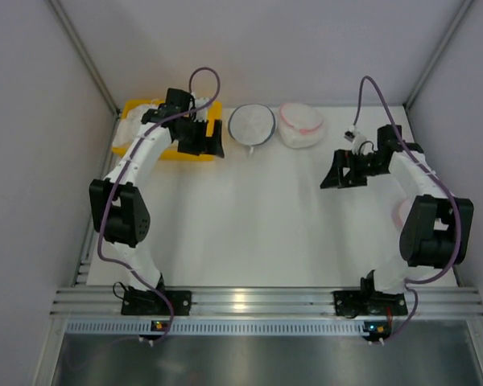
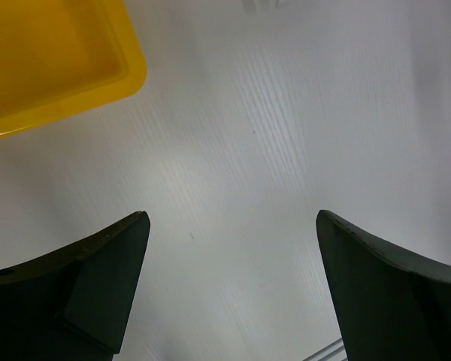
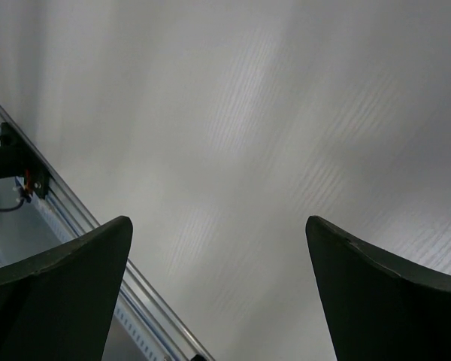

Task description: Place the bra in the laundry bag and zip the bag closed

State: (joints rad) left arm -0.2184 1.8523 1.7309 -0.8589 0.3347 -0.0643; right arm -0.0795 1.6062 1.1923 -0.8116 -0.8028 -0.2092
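Laundry bag (pink rim) lies just beside the grey-rimmed bag.

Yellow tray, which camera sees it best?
The top camera: it shows most of the yellow tray, though the left arm covers part of it. The left wrist camera catches only one corner, and the right wrist camera shows none of it.
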